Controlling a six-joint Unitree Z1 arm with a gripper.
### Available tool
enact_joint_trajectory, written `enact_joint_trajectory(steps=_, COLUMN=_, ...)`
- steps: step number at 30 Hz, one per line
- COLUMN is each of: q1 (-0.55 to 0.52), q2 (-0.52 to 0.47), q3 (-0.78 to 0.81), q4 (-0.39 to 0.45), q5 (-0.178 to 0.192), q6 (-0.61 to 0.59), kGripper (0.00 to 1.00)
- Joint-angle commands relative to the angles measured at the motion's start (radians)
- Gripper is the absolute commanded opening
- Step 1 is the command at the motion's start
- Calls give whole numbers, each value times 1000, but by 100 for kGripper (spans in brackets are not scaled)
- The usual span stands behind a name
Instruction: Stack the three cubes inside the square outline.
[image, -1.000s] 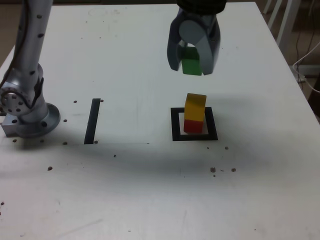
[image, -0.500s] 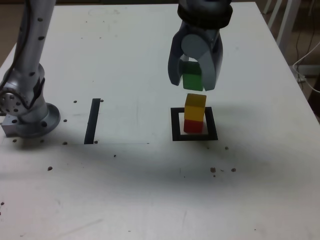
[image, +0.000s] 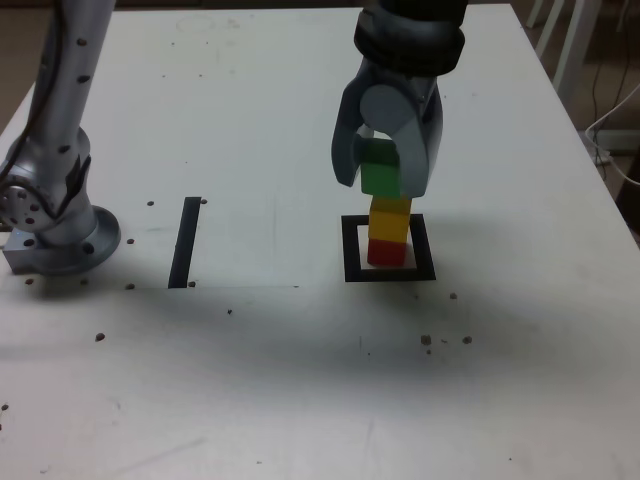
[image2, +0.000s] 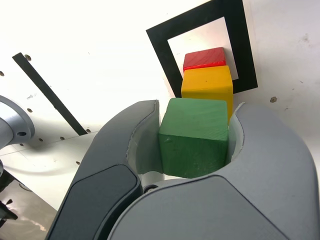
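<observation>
In the exterior view, the red cube (image: 386, 251) sits inside the black square outline (image: 349, 262) with the yellow cube (image: 390, 219) stacked on it. My gripper (image: 381, 180) is shut on the green cube (image: 380, 176), which rests on or just above the yellow cube; I cannot tell whether they touch. The wrist view shows the green cube (image2: 194, 137) clamped between both grey fingers (image2: 131, 145), with the yellow cube (image2: 207, 85), the red cube (image2: 204, 58) and the square outline (image2: 165, 55) beyond it.
A black straight strip (image: 186, 241) lies on the white table toward the exterior view's left. The arm's grey base (image: 55, 225) stands at the far left. Small dark specks dot the table (image: 300, 380). Chair legs show past the table's far right corner.
My gripper has moved mostly level and slightly down with the green cube, from behind the stack towards the yellow cube. The red and yellow cubes have not moved.
</observation>
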Motion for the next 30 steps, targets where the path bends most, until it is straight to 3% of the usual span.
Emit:
enact_joint_trajectory(steps=1, q1=-4, q2=8, q3=2, q4=13, q5=-3, q6=-3, kGripper=27)
enact_joint_trajectory(steps=18, q1=-7, q2=27, q3=11, q4=-9, q5=-4, q6=-4, kGripper=28)
enact_joint_trajectory(steps=20, q1=-7, q2=28, q3=17, q4=-12, q5=-5, q6=-4, kGripper=38)
enact_joint_trajectory(steps=26, q1=-7, q2=28, q3=39, q4=-21, q5=-8, q6=-1, kGripper=90)
enact_joint_trajectory(steps=30, q1=-7, q2=27, q3=44, q4=-25, q5=-10, q6=0, kGripper=97)
